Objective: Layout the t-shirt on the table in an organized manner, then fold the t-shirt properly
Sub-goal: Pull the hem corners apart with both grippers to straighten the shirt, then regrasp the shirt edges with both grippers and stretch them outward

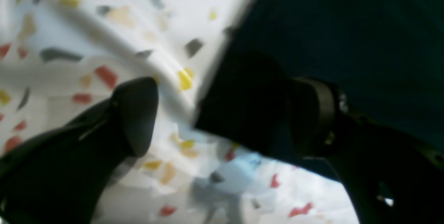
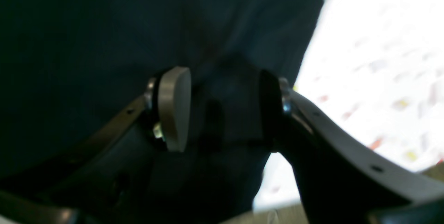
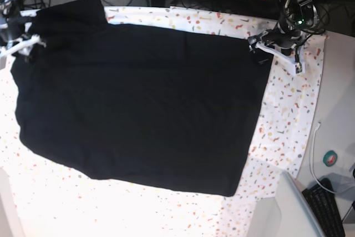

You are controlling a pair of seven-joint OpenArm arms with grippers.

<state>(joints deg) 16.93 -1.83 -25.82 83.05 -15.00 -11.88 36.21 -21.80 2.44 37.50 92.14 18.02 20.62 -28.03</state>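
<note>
Black t-shirt [image 3: 138, 104] spread flat and wide, covering most of the white speckled table [image 3: 283, 120]

We are looking down from the base view, and the t-shirt [image 3: 138, 104] is lying spread out on the table [image 3: 288, 115]. It is covering most of the left and middle of the table. Bare table is showing on the right side and along the near edge. The left gripper [image 3: 259, 45] is sitting at the shirt's far right corner. The right gripper [image 3: 30, 45] is sitting at the shirt's far left corner. A keyboard [image 3: 327, 206] is lying off the table at the near right.
</note>
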